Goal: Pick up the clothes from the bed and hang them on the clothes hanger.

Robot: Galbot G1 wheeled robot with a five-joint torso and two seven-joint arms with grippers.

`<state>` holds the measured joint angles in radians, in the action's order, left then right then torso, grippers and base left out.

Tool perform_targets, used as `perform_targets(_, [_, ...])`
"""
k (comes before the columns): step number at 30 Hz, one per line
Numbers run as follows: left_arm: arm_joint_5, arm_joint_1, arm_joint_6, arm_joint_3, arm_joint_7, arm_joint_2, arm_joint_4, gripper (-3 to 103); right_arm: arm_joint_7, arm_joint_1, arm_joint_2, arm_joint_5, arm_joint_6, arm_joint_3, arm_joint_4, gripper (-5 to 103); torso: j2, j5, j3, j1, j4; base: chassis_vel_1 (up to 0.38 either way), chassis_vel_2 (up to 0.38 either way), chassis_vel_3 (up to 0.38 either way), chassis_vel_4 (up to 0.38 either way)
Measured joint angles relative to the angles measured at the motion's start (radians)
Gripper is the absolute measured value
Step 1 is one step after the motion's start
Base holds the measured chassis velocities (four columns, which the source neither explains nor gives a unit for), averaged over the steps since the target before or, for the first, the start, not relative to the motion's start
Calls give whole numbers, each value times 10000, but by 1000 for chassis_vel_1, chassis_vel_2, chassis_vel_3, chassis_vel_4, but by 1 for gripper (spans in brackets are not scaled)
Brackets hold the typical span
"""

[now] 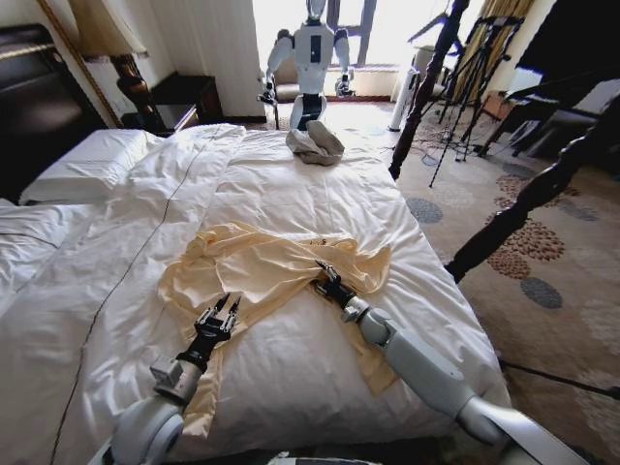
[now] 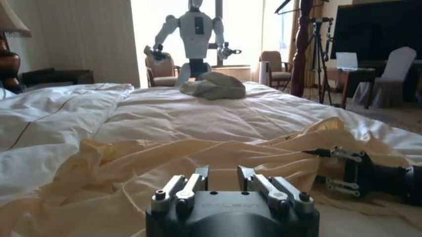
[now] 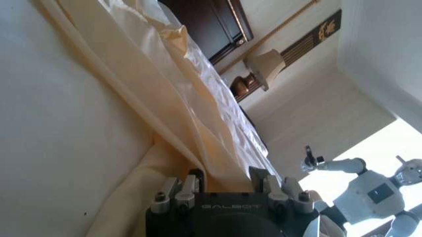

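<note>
The clothes [image 1: 266, 263], a pale yellow long-sleeved top, lie spread and wrinkled on the white duvet of the bed [image 1: 291, 184]. My left gripper [image 1: 225, 308] hovers low over the top's near left part, open, nothing between its fingers [image 2: 201, 174]. At the top's right side my right gripper [image 1: 325, 273] rests on the cloth, open, with a yellow fold [image 3: 197, 128] just ahead of its fingers [image 3: 194, 177]. The left wrist view shows the right gripper [image 2: 329, 168] lying on the yellow fabric [image 2: 218, 153]. A dark wooden clothes hanger stand [image 1: 426, 82] rises by the bed's far right corner.
A grey-beige cloth bundle [image 1: 315, 143] lies at the bed's far end, with a white humanoid robot [image 1: 312, 48] standing behind it. Pillows [image 1: 82, 165] and a lamp [image 1: 107, 29] are at the left. Another dark post [image 1: 528, 199], tripods [image 1: 475, 68] and patterned carpet are to the right.
</note>
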<state>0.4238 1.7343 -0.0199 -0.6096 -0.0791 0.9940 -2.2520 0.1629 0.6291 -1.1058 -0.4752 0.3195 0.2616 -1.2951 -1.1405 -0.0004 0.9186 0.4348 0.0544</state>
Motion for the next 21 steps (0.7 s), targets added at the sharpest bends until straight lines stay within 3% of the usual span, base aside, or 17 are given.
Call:
perform_targets(2, [10,1,0,-10,-1,-8,5,32,7,5,-3,-23,1,-5,6,42,0,0,0,0,0,0,0,0,0])
perform_targets(5, [41,-11,0,-35,-11,-23,36,30,197,62,-70,-289,38,-50,80,26,0,0,0,0,0,0,0,0,0])
perform_targets(8, [46,-27,0,-36,-14,-27,55,30,656,201,-173,-742,114,-115,141,20,0,0,0,0,0,0,0,0,0])
perform_targets(9, [46,-28,0,-36,-14,-28,64,30,854,268,-198,-898,163,-137,142,9,0,0,0,0,0,0,0,0,0])
perform_targets(10, [46,-28,0,-36,-14,-28,64,30,854,268,-198,-898,163,-137,142,9,0,0,0,0,0,0,0,0,0])
perform_targets(12, [47,-26,0,-35,-15,-48,80,30,1173,459,-188,-1155,266,-216,29,-1,0,0,0,0,-1,0,0,0,0])
perform_targets(21, [98,-25,-1,-104,-30,-138,78,30,1203,1266,896,-737,41,-99,-1736,-2,0,1,-1,0,0,0,0,0,0])
